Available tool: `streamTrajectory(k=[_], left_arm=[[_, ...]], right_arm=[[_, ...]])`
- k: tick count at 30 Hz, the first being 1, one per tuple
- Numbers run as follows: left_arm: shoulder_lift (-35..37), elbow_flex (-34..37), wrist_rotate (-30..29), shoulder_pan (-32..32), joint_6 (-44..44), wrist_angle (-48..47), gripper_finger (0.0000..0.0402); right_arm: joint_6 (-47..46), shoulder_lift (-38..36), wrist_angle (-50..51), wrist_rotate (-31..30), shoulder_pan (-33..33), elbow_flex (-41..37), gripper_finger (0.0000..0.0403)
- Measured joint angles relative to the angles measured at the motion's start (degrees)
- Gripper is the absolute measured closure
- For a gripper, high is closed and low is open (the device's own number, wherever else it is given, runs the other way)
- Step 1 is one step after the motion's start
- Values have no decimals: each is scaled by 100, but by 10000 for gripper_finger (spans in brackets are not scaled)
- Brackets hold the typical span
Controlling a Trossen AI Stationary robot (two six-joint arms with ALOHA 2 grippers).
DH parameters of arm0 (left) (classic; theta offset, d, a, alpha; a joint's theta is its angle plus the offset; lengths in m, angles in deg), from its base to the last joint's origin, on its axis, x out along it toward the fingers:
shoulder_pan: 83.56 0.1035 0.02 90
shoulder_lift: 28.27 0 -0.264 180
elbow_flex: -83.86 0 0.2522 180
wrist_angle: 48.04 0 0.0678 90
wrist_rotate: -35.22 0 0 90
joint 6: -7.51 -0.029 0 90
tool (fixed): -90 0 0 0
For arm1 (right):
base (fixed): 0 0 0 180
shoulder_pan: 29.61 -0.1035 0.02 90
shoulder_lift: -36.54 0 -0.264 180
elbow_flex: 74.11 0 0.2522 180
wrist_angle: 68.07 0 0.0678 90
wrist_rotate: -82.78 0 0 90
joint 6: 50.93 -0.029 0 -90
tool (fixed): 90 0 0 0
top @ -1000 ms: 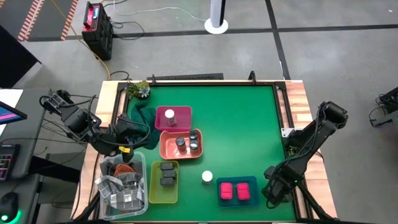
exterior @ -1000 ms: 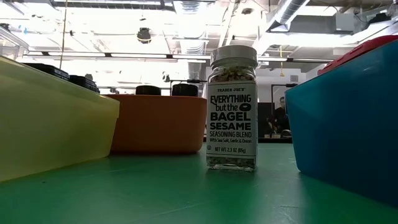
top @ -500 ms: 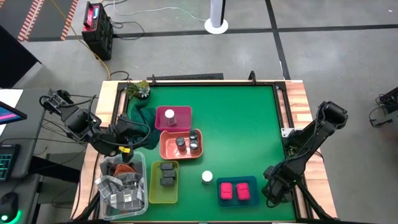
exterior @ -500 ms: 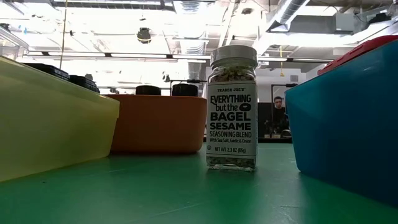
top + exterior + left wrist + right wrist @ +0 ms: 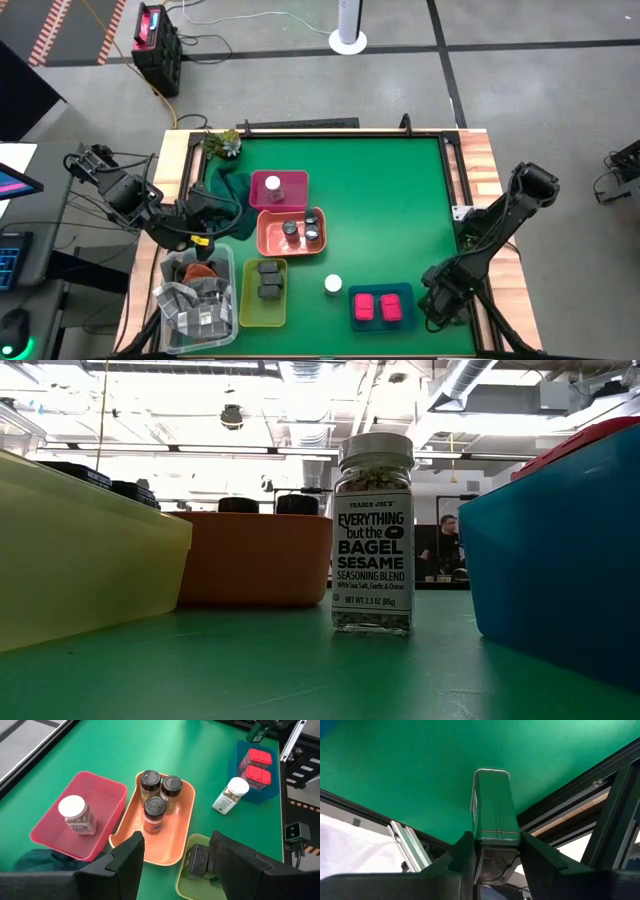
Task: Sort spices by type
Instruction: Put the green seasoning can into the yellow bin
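Nearest the front edge of the green table (image 5: 390, 200), two bright pink boxes (image 5: 374, 307) are seated in a blue plastic tray (image 5: 403, 291), which is cut off at the low view's edge. Just beside it, one white-capped round glass jar (image 5: 333, 285) is left standing loose on the mat. Three dark blackish boxes (image 5: 268, 279) are held in a yellow-green tray (image 5: 246, 310). Three grey-lidded round jars (image 5: 303, 231) are grouped in an orange tray (image 5: 270, 242), and farther back a second white-capped jar (image 5: 273, 185) is placed in a pink tray (image 5: 295, 181). The right gripper (image 5: 492, 845) is parked at the table's front right corner, closed on a green rectangular tin (image 5: 492, 807). The left gripper (image 5: 175, 860) is held open over the left edge, empty.
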Motion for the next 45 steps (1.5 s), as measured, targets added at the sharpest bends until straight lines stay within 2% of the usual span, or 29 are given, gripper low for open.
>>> streamTrajectory(k=[4,7,11,16,27,34,39,45], left_arm=[[0,0,-1,0,-69,0,189],[0,0,-37,0,-190,0,189],[2,0,-331,0,-304,-2,189],[2,0,-637,2,-385,78,189],[-42,0,-697,12,-464,505,189],[-428,0,-634,378,-32,770,189],[-939,0,-563,859,-734,1223,189],[-1581,0,-582,1301,-2285,1937,189]], right_arm=[[-2,-119,50,-93,196,11,235],[16,-221,394,-425,390,132,225],[235,-387,995,-737,788,236,237],[782,-602,1238,-996,1488,236,243],[2362,-809,1147,-1391,3127,238,240],[3209,-809,457,-1392,4066,238,240],[3342,-809,-183,-1347,4671,238,240],[3072,-806,-980,-772,5242,238,240]])
